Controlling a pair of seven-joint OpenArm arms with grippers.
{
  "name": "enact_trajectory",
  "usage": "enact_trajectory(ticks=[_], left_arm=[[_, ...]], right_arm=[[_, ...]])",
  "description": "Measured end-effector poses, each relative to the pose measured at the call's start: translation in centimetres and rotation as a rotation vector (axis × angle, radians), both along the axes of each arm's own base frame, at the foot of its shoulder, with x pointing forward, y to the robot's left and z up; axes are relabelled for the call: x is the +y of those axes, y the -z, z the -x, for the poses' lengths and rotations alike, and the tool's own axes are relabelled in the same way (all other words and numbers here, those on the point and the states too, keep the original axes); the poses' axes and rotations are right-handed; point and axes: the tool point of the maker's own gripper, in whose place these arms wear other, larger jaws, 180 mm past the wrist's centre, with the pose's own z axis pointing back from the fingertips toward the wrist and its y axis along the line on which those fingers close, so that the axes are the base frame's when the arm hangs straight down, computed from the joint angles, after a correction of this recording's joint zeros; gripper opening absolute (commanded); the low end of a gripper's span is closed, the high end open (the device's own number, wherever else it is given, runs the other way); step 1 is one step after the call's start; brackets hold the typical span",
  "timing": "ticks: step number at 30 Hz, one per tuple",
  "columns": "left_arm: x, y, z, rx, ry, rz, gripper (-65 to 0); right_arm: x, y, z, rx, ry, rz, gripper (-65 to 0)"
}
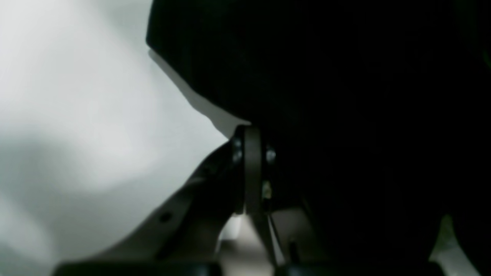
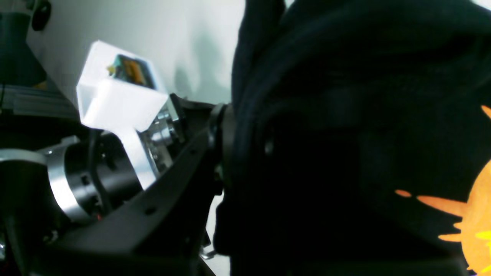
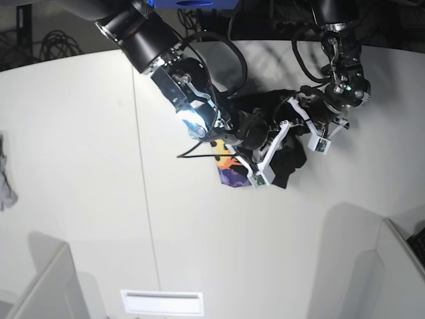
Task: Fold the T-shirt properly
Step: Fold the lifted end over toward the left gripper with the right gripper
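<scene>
The black T-shirt [image 3: 277, 136] hangs bunched in a wad between my two grippers over the middle of the white table [image 3: 80, 166]. Its orange sun print on purple [image 3: 229, 169] shows at the wad's lower left. My left gripper [image 3: 293, 121] comes in from the right and is shut on the black cloth. In the left wrist view its fingers [image 1: 251, 153] stand pressed together against the T-shirt [image 1: 345, 115]. My right gripper [image 3: 255, 133] comes in from the left, shut on the T-shirt [image 2: 345, 134]. Cloth drapes over that gripper [image 2: 226, 115], hiding its tips. The orange print [image 2: 475, 214] shows at the edge.
A small grey cloth [image 3: 5, 179] lies at the table's far left edge. Grey partition walls stand at the front left [image 3: 40, 286] and front right [image 3: 378, 266]. A white slot plate [image 3: 161, 302] sits near the front edge. The other arm's white camera housing [image 2: 119, 96] is close by.
</scene>
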Motion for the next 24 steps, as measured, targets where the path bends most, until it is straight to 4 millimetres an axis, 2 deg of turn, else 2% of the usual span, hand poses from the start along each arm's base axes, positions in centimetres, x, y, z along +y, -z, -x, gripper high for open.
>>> enact_trajectory(ticks=[4,8,11,16,19,21,24], left_arm=[[0.0,0.0,0.0,0.000,0.000,0.000,-65.0],[-0.1,0.0,0.0,-0.001,0.000,0.002,-65.0],[0.0,0.0,0.0,0.001,0.000,0.001,-65.0],[0.2,-0.4,0.7,0.002,0.010,-0.029,-65.0],[2.4,-0.9,2.3,0.029,-0.033,-0.089,-65.0],[4.6,-1.3,3.5,0.042,-0.076,-0.141,-65.0],[6.8,-2.3,4.4,0.062,-0.117,-0.192,-65.0]], right_arm=[[0.2,-0.1,0.0,0.000,0.000,-0.005,-65.0],[-0.4,1.4,-0.4,0.062,0.067,0.034,-65.0],[-0.6,1.5,-0.5,0.066,0.075,0.040,-65.0],[0.8,1.5,0.8,0.051,0.023,0.047,-65.0],[0.7,1.6,0.5,0.042,0.036,0.045,-65.0],[0.5,2.2,0.5,0.053,0.036,0.059,-65.0],[0.5,2.3,0.6,0.057,0.036,0.062,-65.0]])
